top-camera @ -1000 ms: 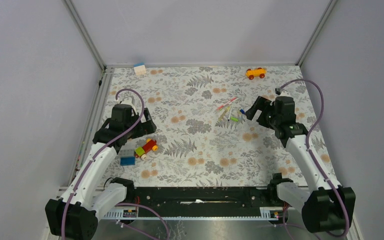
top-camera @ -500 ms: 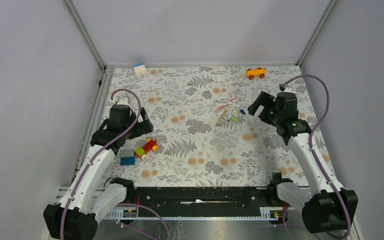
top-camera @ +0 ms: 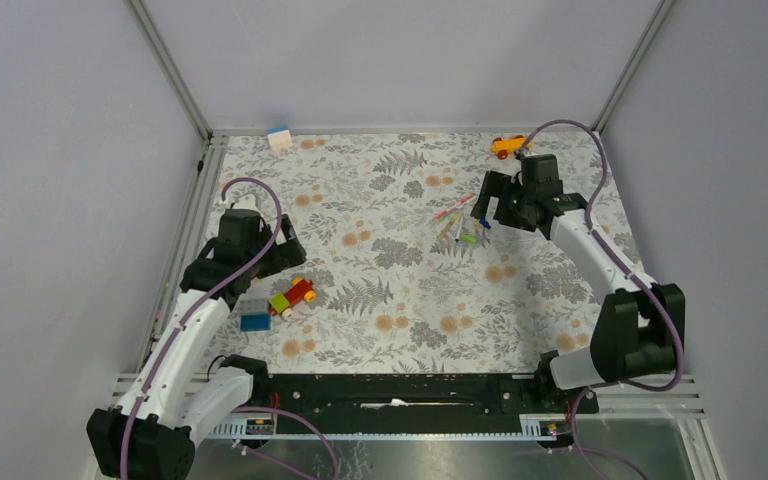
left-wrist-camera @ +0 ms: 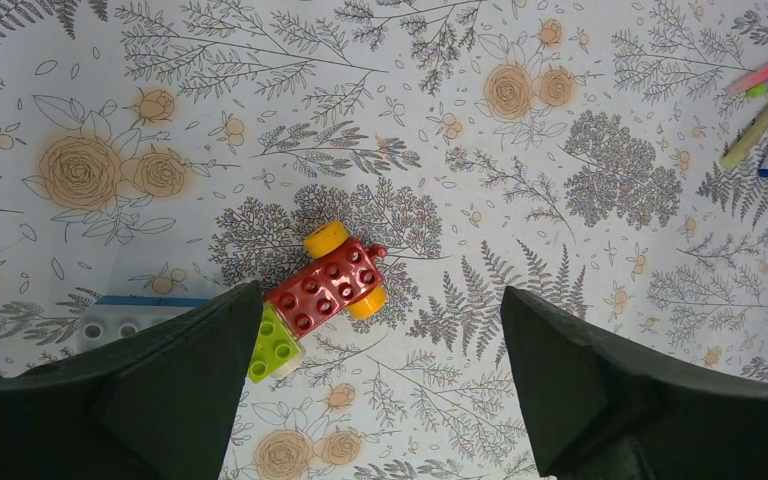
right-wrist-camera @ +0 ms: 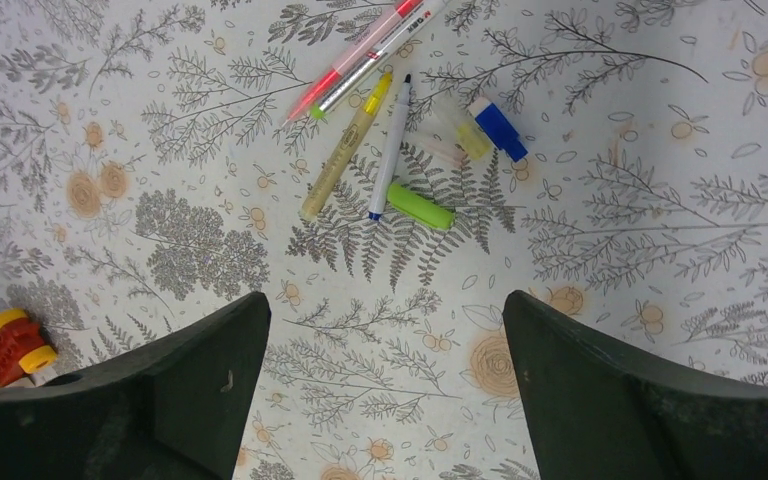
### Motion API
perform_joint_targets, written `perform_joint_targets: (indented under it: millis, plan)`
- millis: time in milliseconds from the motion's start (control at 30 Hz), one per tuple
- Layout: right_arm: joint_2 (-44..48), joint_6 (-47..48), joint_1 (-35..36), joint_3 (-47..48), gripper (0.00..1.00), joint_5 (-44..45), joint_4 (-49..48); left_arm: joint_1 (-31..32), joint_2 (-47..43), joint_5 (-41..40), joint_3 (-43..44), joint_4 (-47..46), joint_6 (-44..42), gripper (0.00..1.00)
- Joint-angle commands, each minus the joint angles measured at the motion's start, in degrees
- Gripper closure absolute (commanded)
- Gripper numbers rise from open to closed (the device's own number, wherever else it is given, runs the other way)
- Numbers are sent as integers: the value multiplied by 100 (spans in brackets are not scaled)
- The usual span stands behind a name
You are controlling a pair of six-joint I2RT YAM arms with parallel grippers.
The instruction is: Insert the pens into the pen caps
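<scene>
**Step in hand (my reading):** approach before the first pick. No pen is capped and none is lifted.

**Stock, each placed from the lime green cap (right-wrist-camera: 420, 207):**
- Lime green cap: lies on its side on the floral cloth (top-camera: 400, 300), with no pen in it.
- White pen with a dark blue end (right-wrist-camera: 390, 145): its blue end is just beside the cap's left end, perhaps touching. The barrel runs off to the far side.
- Pale yellow pen (right-wrist-camera: 345, 150): left of the cap, close alongside the white pen.
- Pink-red pen (right-wrist-camera: 345, 65) and printed white pen (right-wrist-camera: 380, 42): further off to the far left, lying together lengthwise.
- Dark blue cap (right-wrist-camera: 497, 128): near, on the far right, lying on its side with no pen in it.
- Pale see-through piece (right-wrist-camera: 468, 138): between the dark blue cap and the white pen. It is probably a third cap, but I cannot tell its open end.
- Right gripper (right-wrist-camera: 385, 300): above the cloth on the near side of the cap, fingers spread wide, holding nothing.
- Left gripper (left-wrist-camera: 377, 298): well apart to the near left, fingers spread and empty, over the toy bricks (left-wrist-camera: 335, 285).
- Orange toy car (top-camera: 512, 146): well apart to the far right.

**Next move (judgement):** I would bring the right gripper down across one barrel. The white and yellow pens lie so close that a finger may nudge the neighbour. The left gripper must cross over to take a matching cap.
</scene>
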State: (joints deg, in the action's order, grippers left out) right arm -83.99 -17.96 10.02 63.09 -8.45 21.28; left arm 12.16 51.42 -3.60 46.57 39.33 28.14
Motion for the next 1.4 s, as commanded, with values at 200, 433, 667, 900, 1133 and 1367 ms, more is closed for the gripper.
perform_joint_targets:
  millis: [200, 433, 667, 900, 1133, 1367]
  plan:
    - [-1542, 50, 358, 1511, 18, 482, 738, 15, -66, -106, 54, -189, 41, 1]
    - [-2331, -217, 699, 2057, 39, 816, 1019, 20, -79, -137, 46, -189, 47, 1]
    - [-2691, -472, 1032, 1994, 51, 1221, 872, 16, -88, -146, 46, -189, 49, 1]
    - [-2973, -507, 1132, 2067, 54, 1428, 847, 21, -94, -166, 46, -189, 51, 1]
    - [-3116, -493, 1176, 2092, 55, 1618, 839, 14, -101, -168, 46, -189, 52, 1]
    - [-3265, -454, 1178, 2210, 60, 1668, 835, 17, -110, -167, 46, -187, 57, 1]
